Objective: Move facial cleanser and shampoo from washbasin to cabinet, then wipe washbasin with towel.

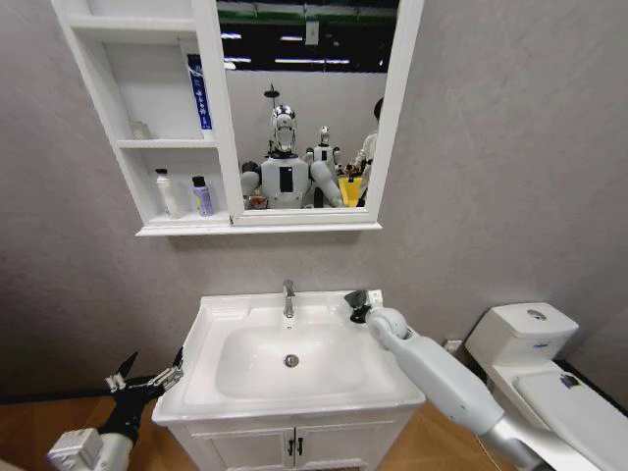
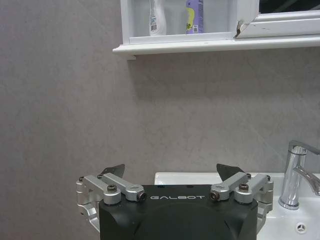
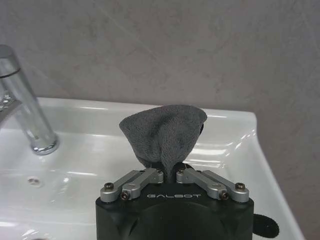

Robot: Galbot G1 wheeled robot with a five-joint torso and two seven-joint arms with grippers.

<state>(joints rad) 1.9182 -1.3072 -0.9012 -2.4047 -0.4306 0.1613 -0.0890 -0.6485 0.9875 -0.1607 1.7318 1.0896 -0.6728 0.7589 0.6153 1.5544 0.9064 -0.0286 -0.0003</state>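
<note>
Right fingertips: hidden inside the towel (image 3: 164,134).
Bottles (image 2: 194,16): tops cut off in the left wrist view.
Faucet (image 3: 24,107): left side cut off in the right wrist view.
Cabinet (image 1: 147,118): top cut off.
Bottle labels: too small to read.

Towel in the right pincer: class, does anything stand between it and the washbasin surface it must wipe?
Nothing visible does. The right pincer is shut on the towel at the back right corner of the washbasin, beside the faucet. The bottles stand on the cabinet shelf. The left pincer hangs open beside the basin.
</note>
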